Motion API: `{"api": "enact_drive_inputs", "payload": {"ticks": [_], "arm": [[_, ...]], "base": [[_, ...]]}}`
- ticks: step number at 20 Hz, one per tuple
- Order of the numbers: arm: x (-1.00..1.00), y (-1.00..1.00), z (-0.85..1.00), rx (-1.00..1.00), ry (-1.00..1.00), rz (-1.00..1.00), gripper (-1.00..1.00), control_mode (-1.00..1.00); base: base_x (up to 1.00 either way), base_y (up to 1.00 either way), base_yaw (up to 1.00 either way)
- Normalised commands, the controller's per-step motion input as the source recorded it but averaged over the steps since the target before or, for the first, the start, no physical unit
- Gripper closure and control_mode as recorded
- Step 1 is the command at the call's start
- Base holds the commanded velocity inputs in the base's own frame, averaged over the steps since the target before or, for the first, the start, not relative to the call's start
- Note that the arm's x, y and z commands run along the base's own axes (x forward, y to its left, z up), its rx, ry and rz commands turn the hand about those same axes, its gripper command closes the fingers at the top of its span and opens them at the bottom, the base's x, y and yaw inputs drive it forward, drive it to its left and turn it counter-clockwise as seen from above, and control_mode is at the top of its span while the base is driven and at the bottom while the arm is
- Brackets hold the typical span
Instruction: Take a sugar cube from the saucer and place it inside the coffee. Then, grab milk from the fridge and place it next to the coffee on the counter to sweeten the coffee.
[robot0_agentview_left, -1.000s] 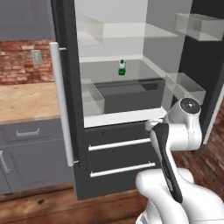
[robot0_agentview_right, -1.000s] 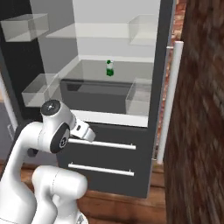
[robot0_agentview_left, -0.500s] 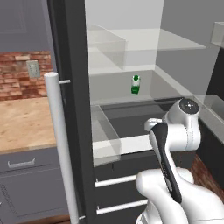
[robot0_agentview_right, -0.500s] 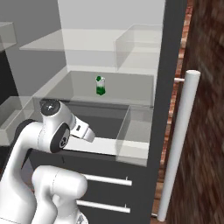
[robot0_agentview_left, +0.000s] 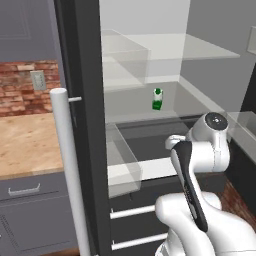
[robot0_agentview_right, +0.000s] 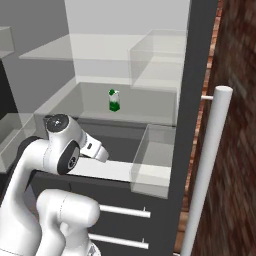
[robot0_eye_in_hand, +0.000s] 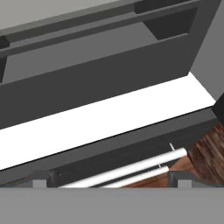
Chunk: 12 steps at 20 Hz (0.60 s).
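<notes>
One small white milk carton with a green top (robot0_agentview_left: 157, 98) stands alone and upright on a clear glass shelf (robot0_agentview_right: 150, 75) deep inside the tall dark grey fridge (robot0_agentview_left: 82, 75), toward the far wall, above the dark lower bin. Compared with a second ago the whole picture has grown and shifted: the base has driven in toward the open fridge, so the carton sits larger and closer in both base views, and the long silver bar handle (robot0_agentview_left: 67, 165) of the near door now rises right beside the left camera. That is the camera's move, not the carton's; it looks untouched. The two-finger tool (robot0_eye_in_hand: 107, 177) has its jaws spread fully wide and holds nothing, pointing down at the pale front ledge and the silver drawer bars (robot0_eye_in_hand: 144, 164) low in the fridge, well below the carton. The light tan wood-look counter (robot0_agentview_left: 25, 142) lies off to the left, beyond the door. Judging from this, the milk fetch is at the approach stage: the arm must next lift and reach far in over the bin toward the carton.
</notes>
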Motion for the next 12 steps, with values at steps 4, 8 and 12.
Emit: {"api": "enact_drive_inputs", "payload": {"ticks": [4, 8, 12], "arm": [[0.00, 0.00, 0.52, 0.00, -0.11, 0.00, -1.00, -1.00], [0.23, 0.00, 0.84, 0.00, -0.02, 0.00, -1.00, -1.00], [0.49, 0.00, 0.84, -0.01, 0.00, 0.00, -1.00, -1.00]], "base": [[0.00, 0.00, 0.00], [0.00, 0.00, 0.00], [0.00, 0.00, 0.00]]}}
